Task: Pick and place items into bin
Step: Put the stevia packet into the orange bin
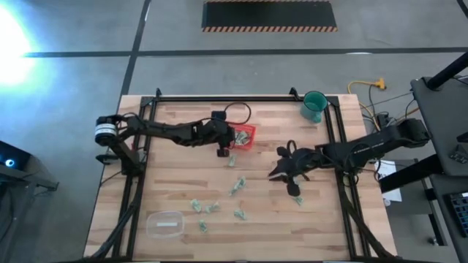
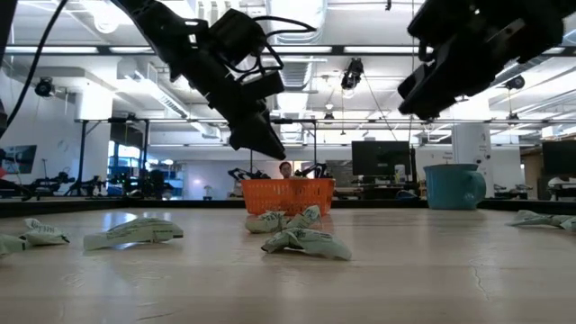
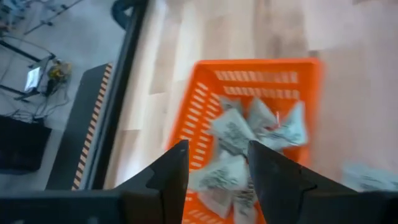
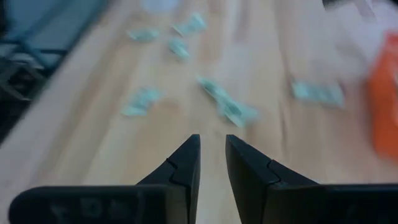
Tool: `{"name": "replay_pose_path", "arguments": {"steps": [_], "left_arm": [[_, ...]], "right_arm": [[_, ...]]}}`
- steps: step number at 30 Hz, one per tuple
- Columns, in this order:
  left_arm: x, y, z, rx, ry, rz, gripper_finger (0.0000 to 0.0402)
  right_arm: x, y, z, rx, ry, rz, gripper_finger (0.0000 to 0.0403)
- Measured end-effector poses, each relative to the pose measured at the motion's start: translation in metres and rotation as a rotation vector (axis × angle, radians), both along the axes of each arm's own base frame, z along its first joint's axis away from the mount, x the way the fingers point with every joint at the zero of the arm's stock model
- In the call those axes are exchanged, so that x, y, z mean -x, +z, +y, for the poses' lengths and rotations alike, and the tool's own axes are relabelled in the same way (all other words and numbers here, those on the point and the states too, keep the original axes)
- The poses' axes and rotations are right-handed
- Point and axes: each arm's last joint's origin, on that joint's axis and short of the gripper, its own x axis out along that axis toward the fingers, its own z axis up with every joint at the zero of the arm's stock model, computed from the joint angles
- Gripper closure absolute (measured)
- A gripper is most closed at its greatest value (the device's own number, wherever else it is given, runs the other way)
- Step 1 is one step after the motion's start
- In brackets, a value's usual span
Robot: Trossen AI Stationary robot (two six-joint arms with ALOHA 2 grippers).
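The bin (image 1: 245,136) is a small red tray on the far middle of the table, and several pale-green pieces (image 3: 249,134) lie in it. My left gripper (image 1: 223,150) hovers open at the bin's left near side. Between its fingers (image 3: 214,149) only the pieces down in the bin show. More items (image 1: 235,186) lie scattered over the near middle of the table (image 2: 306,241). My right gripper (image 1: 276,174) hangs above the table right of them. Its fingers (image 4: 211,140) stand a narrow gap apart with nothing between them, and point toward loose items (image 4: 227,106).
A teal cup (image 1: 314,106) stands at the far right of the table. A clear plastic container (image 1: 165,223) sits at the near left. Black frame rails (image 1: 139,175) run along the table's left and right sides. One item (image 1: 296,199) lies under the right arm.
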Motion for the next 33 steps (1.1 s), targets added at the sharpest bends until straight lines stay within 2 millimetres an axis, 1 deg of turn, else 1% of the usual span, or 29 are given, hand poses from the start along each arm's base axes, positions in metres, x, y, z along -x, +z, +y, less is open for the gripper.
{"name": "replay_pose_path", "arguments": {"steps": [3, 5, 13, 19, 22, 26, 33], "left_arm": [[0.001, -0.001, -0.011, 0.007, -0.029, 0.032, 0.0253], [0.001, -0.001, -0.019, 0.014, -0.05, 0.039, 0.0253], [0.012, 0.007, -0.055, 0.087, -0.1, 0.087, 0.0253], [0.025, 0.016, -0.082, 0.145, -0.127, 0.105, 0.0253], [0.029, 0.018, -0.093, 0.178, -0.134, 0.104, 0.0253], [0.035, 0.015, -0.106, 0.198, -0.152, 0.137, 0.0253], [0.045, 0.012, -0.117, 0.263, -0.104, 0.198, 0.0253]], "right_arm": [[0.002, -0.006, 0.001, 0.029, 0.093, -0.106, 0.0335], [0.005, -0.01, 0.001, 0.055, 0.12, -0.137, 0.0335], [0.007, -0.015, 0.001, 0.088, 0.135, -0.182, 0.0333], [0.002, -0.017, 0.001, 0.134, 0.162, -0.206, 0.0308], [-0.003, -0.024, 0.002, 0.182, 0.188, -0.217, 0.0297], [-0.018, -0.029, 0.004, 0.256, 0.227, -0.226, 0.0289], [-0.061, -0.033, 0.005, 0.307, 0.221, -0.189, 0.0281]]}}
